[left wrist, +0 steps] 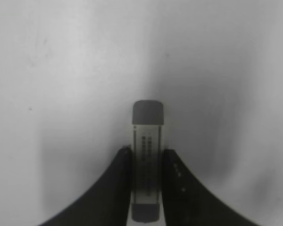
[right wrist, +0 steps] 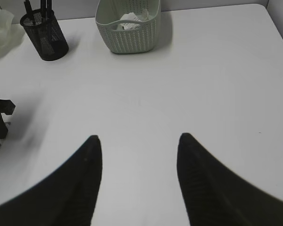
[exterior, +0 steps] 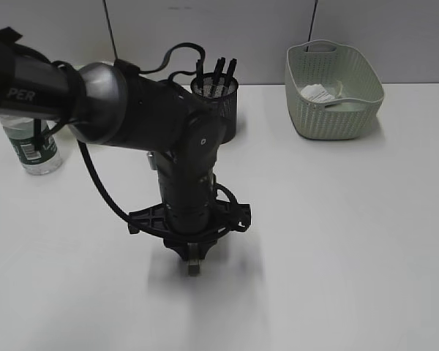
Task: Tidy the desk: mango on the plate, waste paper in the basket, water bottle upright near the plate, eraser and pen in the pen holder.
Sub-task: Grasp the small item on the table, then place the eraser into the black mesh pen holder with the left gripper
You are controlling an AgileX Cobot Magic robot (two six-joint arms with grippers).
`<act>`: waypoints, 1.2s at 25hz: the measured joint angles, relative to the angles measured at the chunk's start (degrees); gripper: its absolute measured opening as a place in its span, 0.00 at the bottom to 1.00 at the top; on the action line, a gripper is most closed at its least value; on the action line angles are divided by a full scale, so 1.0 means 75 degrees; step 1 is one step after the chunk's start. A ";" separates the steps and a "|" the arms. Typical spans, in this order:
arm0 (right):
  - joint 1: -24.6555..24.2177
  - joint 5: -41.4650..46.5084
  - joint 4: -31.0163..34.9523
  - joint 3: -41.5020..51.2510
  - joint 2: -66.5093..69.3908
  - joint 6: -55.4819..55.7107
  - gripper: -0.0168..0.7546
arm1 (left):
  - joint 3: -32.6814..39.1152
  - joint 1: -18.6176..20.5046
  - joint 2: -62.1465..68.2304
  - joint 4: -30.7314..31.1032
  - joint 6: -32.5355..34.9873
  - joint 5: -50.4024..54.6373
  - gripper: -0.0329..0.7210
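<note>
Near centre of desk, your left gripper pinches eraser, right gripper wide, holding nothing, waste paper in basket.

right tool agape over desk | waste paper in basket

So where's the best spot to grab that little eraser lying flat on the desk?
Across its long sides, mid-length, coming straight down from above. The eraser is a narrow bar lying flat on the desk, and the left tool already has a finger against each long side.
</note>
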 joint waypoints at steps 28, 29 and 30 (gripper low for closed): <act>0.0000 0.0002 -0.0006 0.0000 0.0000 0.0006 0.56 | -0.4096 0.1198 -0.0038 0.1045 0.1569 0.0017 0.24; 0.0000 -0.0005 -0.0006 0.0000 0.0000 0.0006 0.56 | -0.4115 0.1277 -0.0038 0.1093 0.1569 -0.0242 0.24; 0.0000 -0.0005 -0.0006 0.0000 0.0000 0.0006 0.56 | -0.4115 0.1357 -0.0029 0.1197 0.1569 -0.0453 0.24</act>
